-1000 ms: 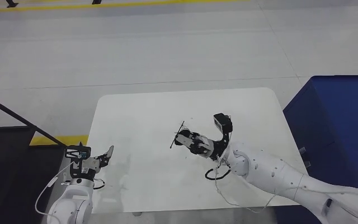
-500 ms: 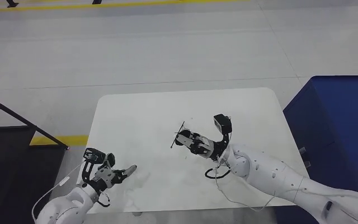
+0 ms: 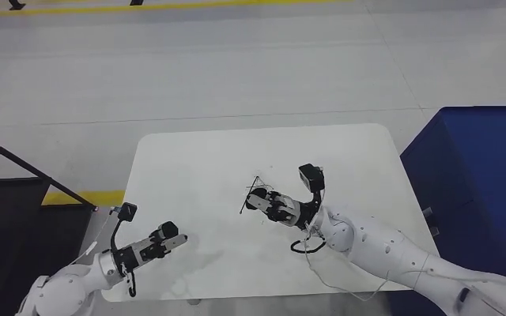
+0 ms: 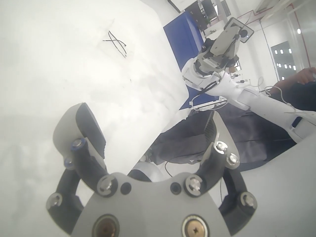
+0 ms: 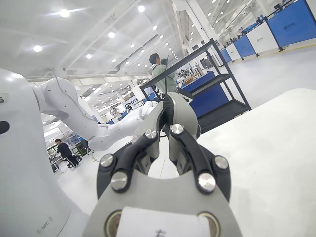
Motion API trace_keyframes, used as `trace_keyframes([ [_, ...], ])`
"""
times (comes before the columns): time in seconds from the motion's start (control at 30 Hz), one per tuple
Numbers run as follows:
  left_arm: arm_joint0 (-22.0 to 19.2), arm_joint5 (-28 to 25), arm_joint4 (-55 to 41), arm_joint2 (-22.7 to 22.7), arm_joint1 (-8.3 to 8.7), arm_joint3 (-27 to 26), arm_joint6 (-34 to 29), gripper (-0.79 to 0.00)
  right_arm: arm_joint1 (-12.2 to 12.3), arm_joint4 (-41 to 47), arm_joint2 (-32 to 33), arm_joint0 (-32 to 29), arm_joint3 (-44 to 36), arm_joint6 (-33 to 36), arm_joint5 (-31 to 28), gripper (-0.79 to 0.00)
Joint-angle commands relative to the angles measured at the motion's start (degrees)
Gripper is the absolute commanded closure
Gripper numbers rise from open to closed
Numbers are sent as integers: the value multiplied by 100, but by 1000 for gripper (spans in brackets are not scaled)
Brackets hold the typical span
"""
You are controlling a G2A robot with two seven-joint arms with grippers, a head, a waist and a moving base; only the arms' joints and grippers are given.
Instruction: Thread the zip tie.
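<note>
Right gripper (image 5: 166, 104) was pinched on the zip tie (image 5: 167, 75). In the right wrist view the tie's free end stood up past the fingertips. The top view placed this gripper over the middle of the table (image 3: 198, 158). Left gripper (image 4: 148, 117) was spread wide and held nothing, positioned at the table's near left edge. The left wrist view recorded two crossed black strands (image 4: 116, 43) lying on the table.

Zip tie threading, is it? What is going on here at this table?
The right gripper is shut on a black zip tie, holding it above the middle of the white table. The left gripper is open and empty, over the table's near left corner, apart from the tie. Threading has not yet begun.
</note>
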Motion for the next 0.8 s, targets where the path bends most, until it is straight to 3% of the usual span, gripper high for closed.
trace_keyframes([
  [0.0, 3, 410, -1096, 187, 8, -84, -461, -785, -32, 109, 93, -118, -64, 93, 123, 0],
  [0.1, -60, 467, -1590, 353, -16, -77, -216, -785, -106, 301, 205, -239, -90, 173, 99, 0],
  [0.23, -87, 149, -2022, 743, -73, -62, 143, -785, -222, 410, 295, -381, -31, 372, 28, 0],
  [0.43, -120, -292, -1949, 1198, -154, 65, 914, -776, -413, 520, 423, -576, 129, 592, -47, 0],
  [0.5, -137, -342, -2002, 1322, -165, 121, 926, -650, -475, 582, 449, -641, 195, 679, -99, 0],
  [0.67, -123, -499, -1840, 1498, -177, 179, 1016, -631, -625, 612, 549, -736, 347, 918, -44, 0],
  [0.77, -101, -491, -1761, 1606, -183, 165, 1085, -480, -699, 590, 625, -793, 425, 1043, -13, 0],
])
